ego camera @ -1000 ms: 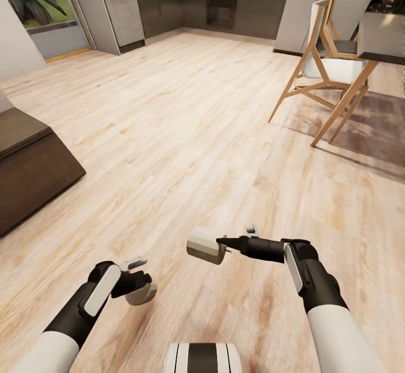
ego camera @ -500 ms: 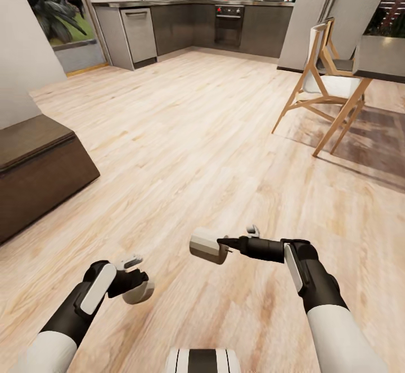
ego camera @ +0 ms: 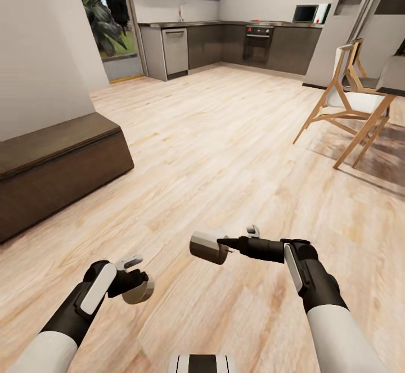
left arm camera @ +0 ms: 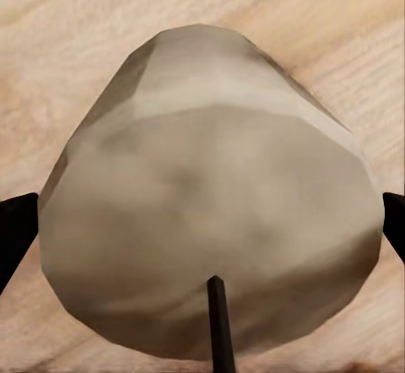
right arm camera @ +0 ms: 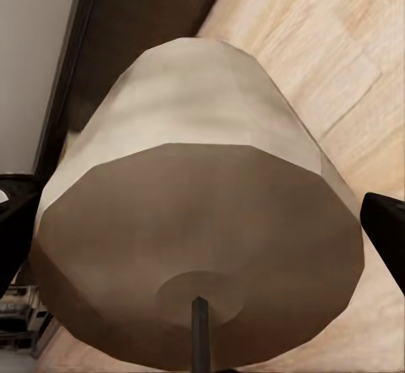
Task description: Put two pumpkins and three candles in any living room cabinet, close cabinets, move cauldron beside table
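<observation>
Candles ride pinched in both jaws, one in the left gripper (ego camera: 135, 287) and one (ego camera: 207, 247) in the right gripper (ego camera: 225, 245), over bare floor (ego camera: 225, 136) with the cabinet (ego camera: 56, 176) at the left, and a jolt while driving could shake either loose.

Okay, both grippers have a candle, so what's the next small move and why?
Probably keep turning the base left to face the dark cabinet. The left gripper and right gripper each hold a candle, and the cabinet sits off to the left with its front shut.
</observation>
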Robot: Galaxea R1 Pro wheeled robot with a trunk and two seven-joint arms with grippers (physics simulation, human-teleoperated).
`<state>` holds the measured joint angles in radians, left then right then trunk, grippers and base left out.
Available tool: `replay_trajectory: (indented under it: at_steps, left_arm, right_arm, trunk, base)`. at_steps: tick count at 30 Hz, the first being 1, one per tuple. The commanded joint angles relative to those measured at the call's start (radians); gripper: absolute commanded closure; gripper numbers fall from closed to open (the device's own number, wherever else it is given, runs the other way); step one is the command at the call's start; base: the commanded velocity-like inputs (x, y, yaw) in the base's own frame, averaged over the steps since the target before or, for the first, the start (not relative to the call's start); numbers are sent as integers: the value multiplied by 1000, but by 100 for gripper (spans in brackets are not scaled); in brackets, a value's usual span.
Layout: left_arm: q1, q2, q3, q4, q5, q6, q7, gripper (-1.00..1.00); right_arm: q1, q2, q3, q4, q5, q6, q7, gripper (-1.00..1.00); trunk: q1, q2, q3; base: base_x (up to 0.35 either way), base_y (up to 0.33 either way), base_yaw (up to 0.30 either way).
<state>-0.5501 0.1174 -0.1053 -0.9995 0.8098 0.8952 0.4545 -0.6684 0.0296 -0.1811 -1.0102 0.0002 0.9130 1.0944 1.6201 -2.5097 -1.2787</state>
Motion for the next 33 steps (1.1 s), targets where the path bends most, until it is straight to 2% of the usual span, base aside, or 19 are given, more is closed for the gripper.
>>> replay_trajectory:
  at_steps: [1, 13, 20, 30, 33]
  left_arm:
    - [-1, 1, -4, -1, 11, 1, 10, 100]
    - [-1, 2, -4, -1, 11, 1, 10, 100]
    - [-1, 4, -3, -1, 11, 1, 10, 100]
    - [-1, 5, -3, -1, 11, 1, 10, 100]
    - [-1, 6, -1, -1, 10, 1, 10, 100]
  right_arm:
    - [0, 1, -3, -1, -3, 11, 3, 100]
    - [0, 3, 0, -1, 0, 11, 1, 100]
    - [0, 4, 3, -1, 4, 12, -102, 100]
    - [0, 5, 5, -1, 5, 12, -131, 100]
    - [0, 5, 5, -1, 4, 13, -182, 100]
  trunk:
    - [-1, 0, 3]
    - [-7, 3, 50]
    - [-10, 4, 77]
    - [-14, 7, 115]
    - [-16, 7, 127]
  base:
    - [-245, 0, 275]
    - [-30, 0, 275]
    - [-92, 15, 275]
    - [-90, 17, 275]
    - [-58, 7, 275]
